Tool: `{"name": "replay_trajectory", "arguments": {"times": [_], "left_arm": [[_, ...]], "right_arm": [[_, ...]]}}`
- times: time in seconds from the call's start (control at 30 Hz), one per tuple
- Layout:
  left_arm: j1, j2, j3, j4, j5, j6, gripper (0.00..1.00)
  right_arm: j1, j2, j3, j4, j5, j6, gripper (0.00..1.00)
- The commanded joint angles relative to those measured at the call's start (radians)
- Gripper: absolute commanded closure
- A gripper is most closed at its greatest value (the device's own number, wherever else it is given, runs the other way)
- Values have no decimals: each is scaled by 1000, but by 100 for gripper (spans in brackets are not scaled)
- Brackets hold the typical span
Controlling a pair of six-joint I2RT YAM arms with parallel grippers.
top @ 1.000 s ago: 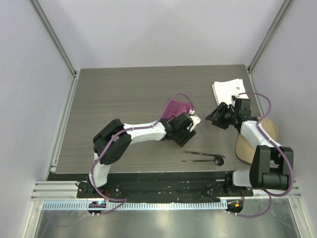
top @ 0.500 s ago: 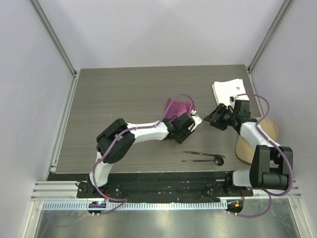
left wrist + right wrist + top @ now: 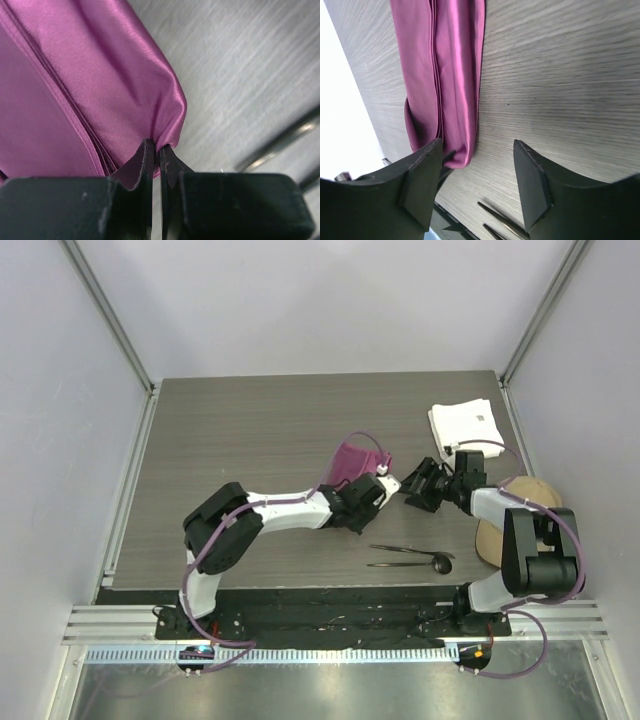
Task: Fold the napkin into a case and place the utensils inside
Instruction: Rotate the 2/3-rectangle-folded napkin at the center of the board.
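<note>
Since it closed, the left end effector (image 3: 157,149) pinches the napkin (image 3: 100,75).

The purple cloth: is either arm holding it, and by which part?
The left tool pinches the thin magenta-purple cloth napkin at the rounded corner of its folded end. The open right tool holds nothing.

Left arm (image 3: 285,508) and right arm (image 3: 497,504): white tubular shells between bulky black joint housings. Thin purple cables (image 3: 186,585) looped alongside. White base posts (image 3: 203,592) near the frame's bottom. Matte black fingers (image 3: 422,180), wedge-shaped, flat inner faces, faintly dusty.
</note>
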State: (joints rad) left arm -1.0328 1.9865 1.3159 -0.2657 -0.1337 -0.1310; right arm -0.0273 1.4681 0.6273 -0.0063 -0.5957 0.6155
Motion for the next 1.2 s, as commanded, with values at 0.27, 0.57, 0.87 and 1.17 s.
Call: {"name": "replay_trajectory", "arguments": {"times": [0.27,0.57,0.87,1.17], "left_arm": [[48,-228,-253,261,95,-220,98],[106,-308,-406,456,201,-324,100],[137,-331,-446,410,270,-274,100],[132,-370,-478,275,307,-176,90]], "right_arm": [[125,86,-26,246,36,165,33],[150,29,-81,181,54,8,33],[153,8,35,20,145,-194,32],[202,131,273,-86,152,-227,35]]}}
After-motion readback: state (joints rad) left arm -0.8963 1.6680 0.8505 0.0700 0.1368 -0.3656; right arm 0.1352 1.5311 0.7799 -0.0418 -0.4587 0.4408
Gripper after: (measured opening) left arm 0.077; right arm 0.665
